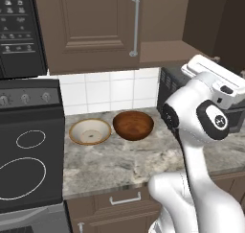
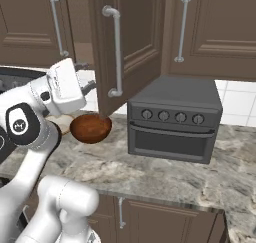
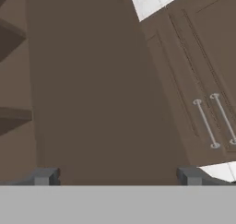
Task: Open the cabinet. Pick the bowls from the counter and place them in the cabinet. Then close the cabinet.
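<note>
Beside the cabinet [image 2: 131,42] door swung open, the hand [image 3: 117,176] is spread; no writing legible.

No legible text, brand or number appears anywhere in this kitchen scene. The black control panel [image 1: 19,26] at upper left of the left base view carries rows of small pale markings, too blurred to read. The stove knobs [image 1: 25,98] and the toaster oven's dials [image 2: 172,116] bear no readable labels; the stovetop [image 1: 28,165] shows plain white rings.
</note>
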